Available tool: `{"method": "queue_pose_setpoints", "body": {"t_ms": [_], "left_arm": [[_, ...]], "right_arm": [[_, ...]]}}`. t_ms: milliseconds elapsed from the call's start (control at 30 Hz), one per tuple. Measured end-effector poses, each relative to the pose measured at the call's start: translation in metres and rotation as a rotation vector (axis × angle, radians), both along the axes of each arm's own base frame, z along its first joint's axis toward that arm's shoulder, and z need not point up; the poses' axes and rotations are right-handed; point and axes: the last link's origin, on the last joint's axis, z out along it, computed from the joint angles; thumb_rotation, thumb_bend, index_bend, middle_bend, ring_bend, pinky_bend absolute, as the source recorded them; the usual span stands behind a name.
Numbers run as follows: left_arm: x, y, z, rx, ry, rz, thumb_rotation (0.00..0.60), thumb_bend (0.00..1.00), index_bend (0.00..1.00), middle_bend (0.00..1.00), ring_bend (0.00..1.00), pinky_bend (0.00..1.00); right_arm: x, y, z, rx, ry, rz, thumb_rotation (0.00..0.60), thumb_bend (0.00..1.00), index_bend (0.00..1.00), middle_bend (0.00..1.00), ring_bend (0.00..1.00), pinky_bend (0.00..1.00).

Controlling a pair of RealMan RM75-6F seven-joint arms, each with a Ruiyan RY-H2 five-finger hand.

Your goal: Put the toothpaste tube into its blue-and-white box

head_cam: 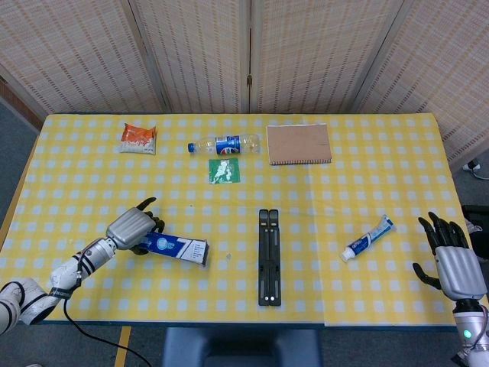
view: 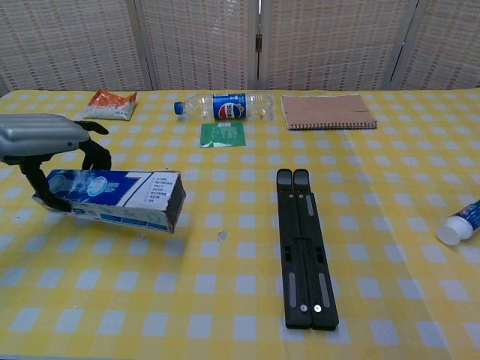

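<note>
My left hand (head_cam: 131,228) (view: 46,142) grips the left end of the blue-and-white toothpaste box (head_cam: 176,248) (view: 112,198). It holds the box lengthwise, a little above the table, with the dark open end facing right. The toothpaste tube (head_cam: 367,238) (view: 459,223), white and blue with a white cap, lies on the cloth at the right. My right hand (head_cam: 452,261) hovers open near the table's right front corner, to the right of the tube and apart from it.
A black folding stand (head_cam: 268,256) (view: 303,245) lies between box and tube. At the back are an orange snack packet (head_cam: 138,138), a plastic bottle (head_cam: 224,144), a green sachet (head_cam: 224,170) and a brown notebook (head_cam: 299,143). The table (head_cam: 321,199) has a yellow checked cloth.
</note>
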Motion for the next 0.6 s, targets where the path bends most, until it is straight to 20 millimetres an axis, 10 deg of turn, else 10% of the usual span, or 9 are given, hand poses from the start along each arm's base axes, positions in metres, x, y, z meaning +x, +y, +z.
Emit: {"method": "queue_pose_setpoints", "body": {"t_ms": [300, 600], "left_arm": [[-0.003, -0.029, 0.029, 0.000, -0.135, 0.129, 0.600, 0.19, 0.46, 0.60, 0.43, 0.00], [-0.006, -0.034, 0.033, 0.022, -0.152, 0.158, 0.600, 0.20, 0.45, 0.60, 0.43, 0.00]], "right_arm": [[0.005, -0.030, -0.006, 0.187, 0.028, 0.064, 0.600, 0.34, 0.00, 0.00, 0.00, 0.00], [0.037, -0.064, -0.022, 0.347, 0.168, 0.248, 0.600, 0.34, 0.26, 0.18, 0.15, 0.02]]}}
